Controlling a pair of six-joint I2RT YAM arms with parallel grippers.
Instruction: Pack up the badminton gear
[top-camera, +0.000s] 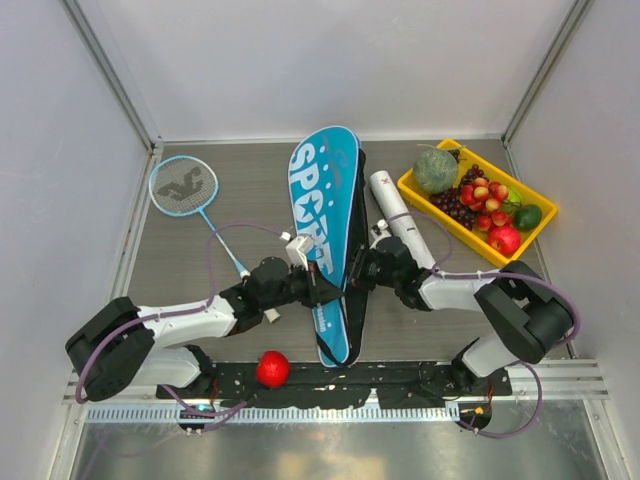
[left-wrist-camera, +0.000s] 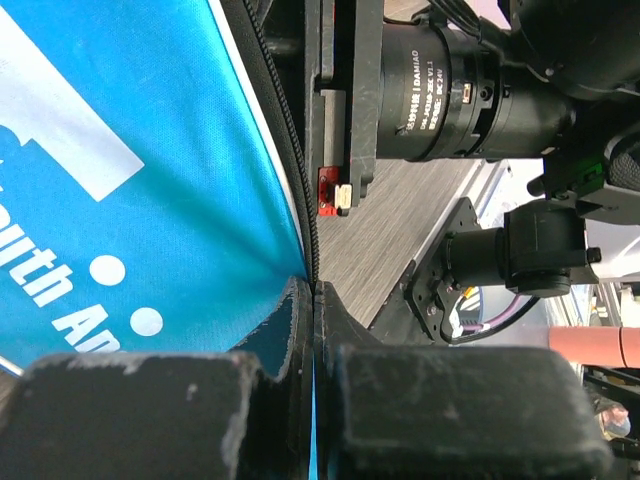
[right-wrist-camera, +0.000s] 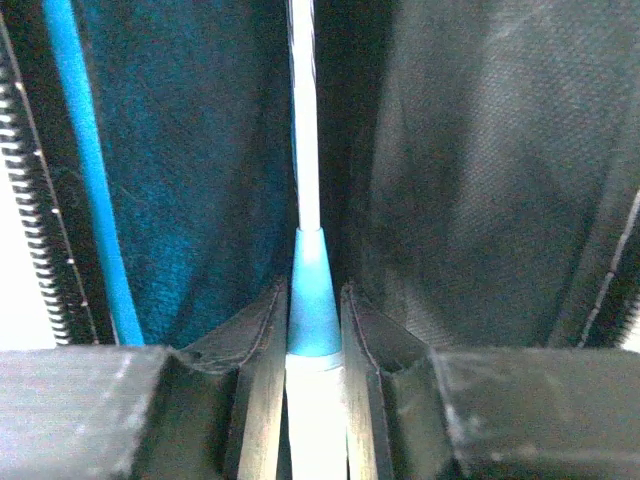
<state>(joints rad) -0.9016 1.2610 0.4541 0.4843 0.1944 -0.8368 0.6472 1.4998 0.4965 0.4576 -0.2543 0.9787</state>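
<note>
The long blue "SPORT" racket cover (top-camera: 325, 215) lies lengthwise in the middle of the table. My left gripper (top-camera: 322, 291) is shut on the cover's thin blue edge, as the left wrist view (left-wrist-camera: 316, 300) shows. My right gripper (top-camera: 358, 272) is at the cover's open right side, shut on the white handle and blue cone of a racket (right-wrist-camera: 304, 150) whose shaft runs into the cover's dark inside (right-wrist-camera: 180, 150). A second light-blue racket (top-camera: 183, 186) lies at the back left. The white cardboard tube (top-camera: 398, 215) lies right of the cover. No shuttlecocks are in view.
A yellow tray (top-camera: 412, 187) of fruit stands at the back right. A red ball (top-camera: 272, 368) lies near the front edge between the arm bases. Grey walls enclose the table on three sides.
</note>
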